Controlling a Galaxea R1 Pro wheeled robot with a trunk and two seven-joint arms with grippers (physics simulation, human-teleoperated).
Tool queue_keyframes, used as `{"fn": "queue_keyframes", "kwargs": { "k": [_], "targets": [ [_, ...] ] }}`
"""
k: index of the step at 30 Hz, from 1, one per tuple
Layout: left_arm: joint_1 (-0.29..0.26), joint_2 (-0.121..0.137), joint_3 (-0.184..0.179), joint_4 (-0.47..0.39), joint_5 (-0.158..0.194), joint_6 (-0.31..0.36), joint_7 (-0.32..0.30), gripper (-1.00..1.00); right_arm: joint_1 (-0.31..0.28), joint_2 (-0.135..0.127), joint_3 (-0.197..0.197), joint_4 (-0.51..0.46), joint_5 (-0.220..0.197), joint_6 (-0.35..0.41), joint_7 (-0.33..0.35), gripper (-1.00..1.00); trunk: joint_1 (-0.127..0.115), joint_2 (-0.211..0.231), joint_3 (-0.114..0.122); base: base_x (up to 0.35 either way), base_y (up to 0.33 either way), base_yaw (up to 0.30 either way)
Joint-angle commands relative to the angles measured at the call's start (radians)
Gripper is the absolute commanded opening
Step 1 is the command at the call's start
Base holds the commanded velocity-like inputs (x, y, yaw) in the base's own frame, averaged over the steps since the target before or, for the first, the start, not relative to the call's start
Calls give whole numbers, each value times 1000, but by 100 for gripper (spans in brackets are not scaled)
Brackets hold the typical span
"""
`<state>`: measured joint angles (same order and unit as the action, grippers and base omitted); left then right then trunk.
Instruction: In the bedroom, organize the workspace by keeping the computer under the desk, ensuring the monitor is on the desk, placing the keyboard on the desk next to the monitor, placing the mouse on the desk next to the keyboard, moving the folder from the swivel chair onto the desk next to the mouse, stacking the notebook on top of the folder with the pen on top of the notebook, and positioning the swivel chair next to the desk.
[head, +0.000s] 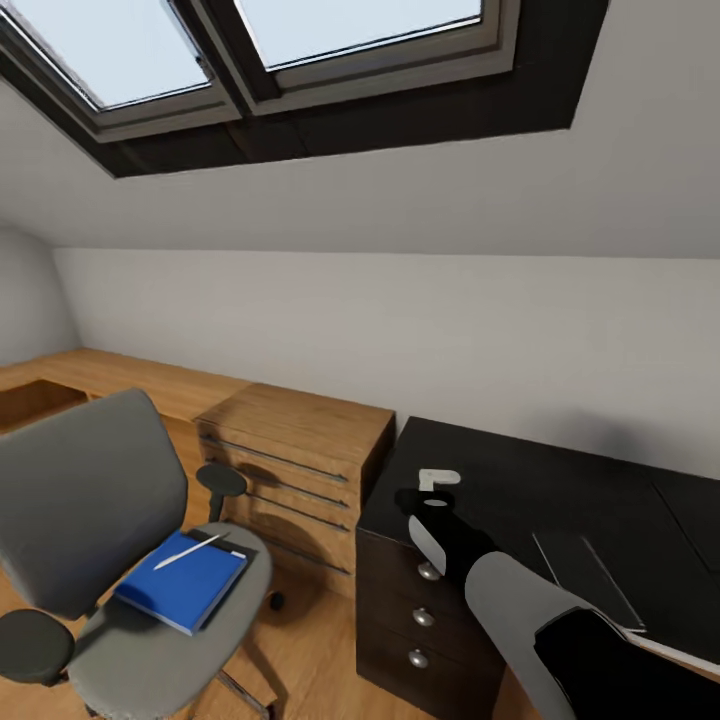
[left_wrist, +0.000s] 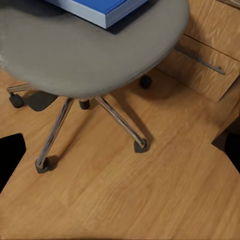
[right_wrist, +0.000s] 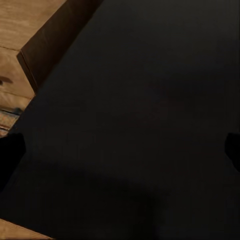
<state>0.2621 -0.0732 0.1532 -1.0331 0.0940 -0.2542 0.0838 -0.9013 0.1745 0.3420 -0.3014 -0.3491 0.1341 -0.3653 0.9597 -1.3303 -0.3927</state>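
Grey upholstered swivel chair (head: 110, 540) with black armrests stands on the light wood floor (left_wrist: 130, 190), left of the robot, well apart from the glossy black tabletop (head: 560, 500). Flat bright blue folder (head: 182, 583) lies on the chair seat, near the backrest. Thin white pen (head: 185, 551) rests on top of the folder, tilted diagonally. Cannot tell if a notebook sits between them.

Low light-wood drawer cabinet (head: 300, 470) stands between chair and tabletop, just beside the tabletop's black drawer unit (head: 425, 620) with round silver knobs. Faint flat dark shapes lie on the right part of the tabletop; too dark to identify.

Right arm (head: 520, 600), grey and black, reaches out over the tabletop's left corner; right gripper (head: 436, 490) hangs above the bare black surface. Right wrist view: dark fingertips (right_wrist: 10, 155) at both picture edges, jaws spread wide, nothing between them.

Left wrist view looks down on the chair seat edge, the folder corner (left_wrist: 102, 10) and the chrome five-star wheeled base (left_wrist: 90, 120). Dark fingertips (left_wrist: 10, 155) at both edges, left jaws apart, empty, above the floor.
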Motion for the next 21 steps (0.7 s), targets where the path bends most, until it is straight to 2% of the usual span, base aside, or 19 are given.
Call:
{"fn": "queue_keyframes", "kwargs": {
  "k": [1, 7, 21],
  "targets": [
    [0, 0, 0, -1, 10, -2, -1, 100, -1, 0, 6, -1, -2, 7, -6, 100, 0, -1, -1, 0, 0, 280],
    [0, 0, 0, -1, 10, -2, -1, 100, -1, 0, 6, -1, -2, 7, -5, 100, 0, -1, -3, -70, 69, 280],
    [0, 0, 0, -1, 9, -4, -1, 100, 4, 0, 6, -1, -2, 7, -1, 100, 0, -1, -8, -226, 237, 262]
  ]
}}
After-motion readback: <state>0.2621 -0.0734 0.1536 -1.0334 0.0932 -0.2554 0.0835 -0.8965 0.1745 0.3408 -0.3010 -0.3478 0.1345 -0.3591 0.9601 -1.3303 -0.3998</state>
